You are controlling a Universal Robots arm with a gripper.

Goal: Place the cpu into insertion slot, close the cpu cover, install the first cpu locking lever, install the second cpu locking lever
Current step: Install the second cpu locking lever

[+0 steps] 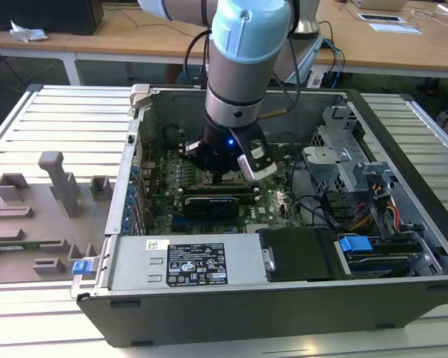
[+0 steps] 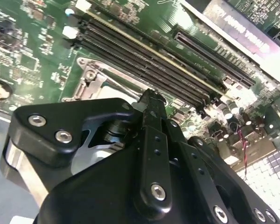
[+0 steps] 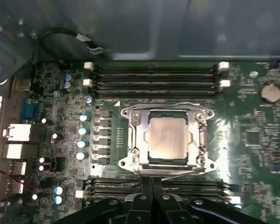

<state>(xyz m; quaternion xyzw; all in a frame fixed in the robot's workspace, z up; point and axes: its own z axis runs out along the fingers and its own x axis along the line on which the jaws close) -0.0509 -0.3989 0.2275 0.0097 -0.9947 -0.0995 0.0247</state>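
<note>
- We see the gripper (image 3: 151, 184) low inside the open computer case (image 1: 403, 149), just beside the near edge of the slot (image 3: 130, 163). In both wrist views its black fingers (image 2: 151, 112) stand pressed together with nothing between them, the tips close to a thin lever (image 3: 186, 171) that runs along that edge.
- In the first wrist view the chip (image 3: 167, 136) lies flat in the slot, and the silver cover (image 3: 200, 135) appears to lie down around it, so the metal top shows through the open middle.
- The green board (image 3: 252, 140) spreads around the slot, with long memory slots (image 3: 154, 77) on the far side and more on the gripper's side.
- We judge that the fingertips could slip off the thin lever, because it is narrow and smooth; a slip could scratch the board, or the lever could spring back.
- We cannot tell whether the tips really touch the lever, or whether it is hooked.
- In the exterior view the arm (image 1: 246, 67) hides the slot, and in the second wrist view the gripper body covers most of it.
</note>
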